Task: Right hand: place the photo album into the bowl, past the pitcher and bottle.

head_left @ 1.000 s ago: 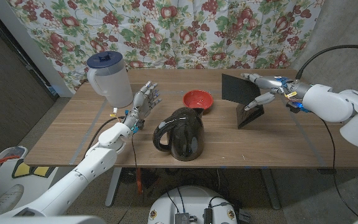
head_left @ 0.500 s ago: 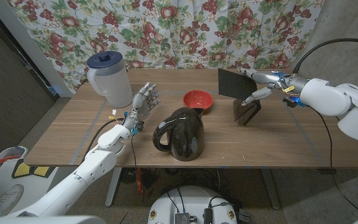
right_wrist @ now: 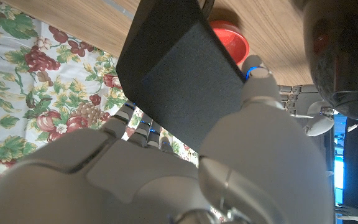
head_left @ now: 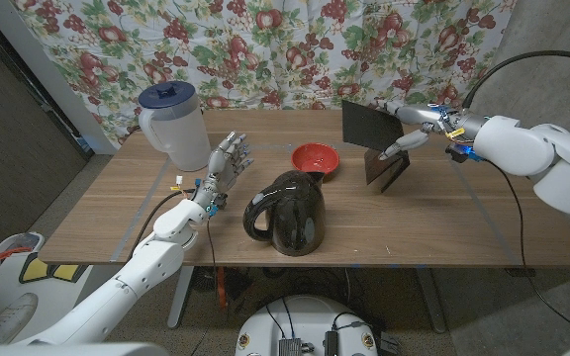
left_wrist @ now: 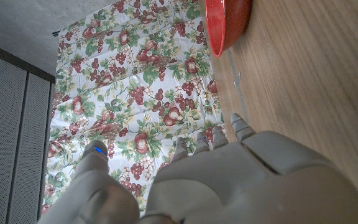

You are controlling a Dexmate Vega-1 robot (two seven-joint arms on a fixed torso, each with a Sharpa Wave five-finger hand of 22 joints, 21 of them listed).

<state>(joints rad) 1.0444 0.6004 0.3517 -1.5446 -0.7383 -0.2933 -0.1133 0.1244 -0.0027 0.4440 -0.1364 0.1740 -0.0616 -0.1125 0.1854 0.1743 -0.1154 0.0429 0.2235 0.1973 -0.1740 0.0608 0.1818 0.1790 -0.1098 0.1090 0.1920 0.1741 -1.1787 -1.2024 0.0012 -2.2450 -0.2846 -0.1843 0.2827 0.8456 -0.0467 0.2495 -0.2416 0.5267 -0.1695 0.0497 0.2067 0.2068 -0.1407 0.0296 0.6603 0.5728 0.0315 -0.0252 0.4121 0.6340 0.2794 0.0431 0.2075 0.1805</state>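
Note:
My right hand (head_left: 416,131) holds the black photo album (head_left: 366,129) in the air over the table's far right part, thumb on one face and fingers behind it. The right wrist view shows the album (right_wrist: 178,70) pinched in that hand (right_wrist: 166,180). The red bowl (head_left: 316,158) stands on the table just to the album's left and is also in the wrist views (right_wrist: 231,39) (left_wrist: 227,22). Nearer me stands the black pitcher (head_left: 290,212) (right_wrist: 344,56). My left hand (head_left: 225,164) (left_wrist: 229,180) is upright left of the pitcher, fingers apart, holding nothing.
A white jug with a blue lid (head_left: 173,124) stands at the far left of the wooden table (head_left: 463,218). A floral curtain (head_left: 265,49) hangs behind the table. A black cable (head_left: 508,198) trails from my right arm over the table's right side.
My right hand has carried the album to the left and farther back, closer to the red bowl. The left hand, pitcher, jug and bowl have stayed put.

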